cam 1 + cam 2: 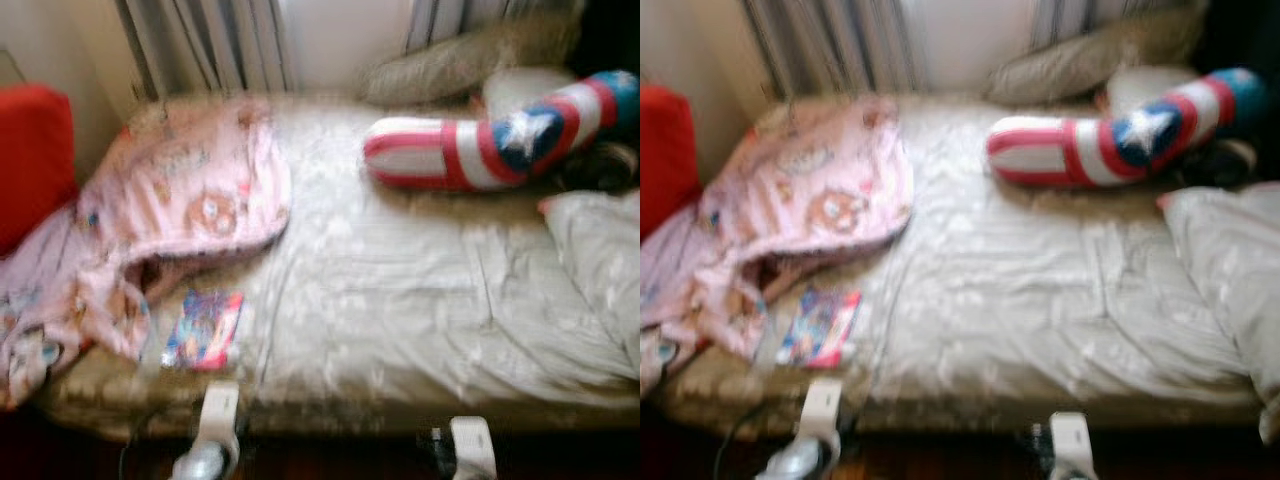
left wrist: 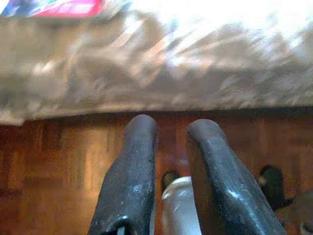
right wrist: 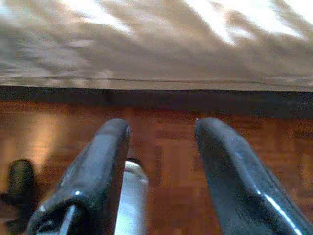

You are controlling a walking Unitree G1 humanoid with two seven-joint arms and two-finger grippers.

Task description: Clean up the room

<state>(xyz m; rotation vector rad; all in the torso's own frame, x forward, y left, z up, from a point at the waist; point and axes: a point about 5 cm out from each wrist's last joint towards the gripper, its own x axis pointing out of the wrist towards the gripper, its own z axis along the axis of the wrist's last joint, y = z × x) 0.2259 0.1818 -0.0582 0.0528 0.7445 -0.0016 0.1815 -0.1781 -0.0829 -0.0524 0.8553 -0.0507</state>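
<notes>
We judge the tidying barely begun. On the bed a pink blanket lies crumpled at the far left, spilling over the left edge. A colourful book sits near the front edge, just beside the blanket. A striped star cushion lies far right, with grey pillows behind it. Our left gripper and right gripper hang low over the wooden floor at the bed's near edge, both with fingers parted and holding nothing. Everything is left to do: the blanket, the book, the cushion.
</notes>
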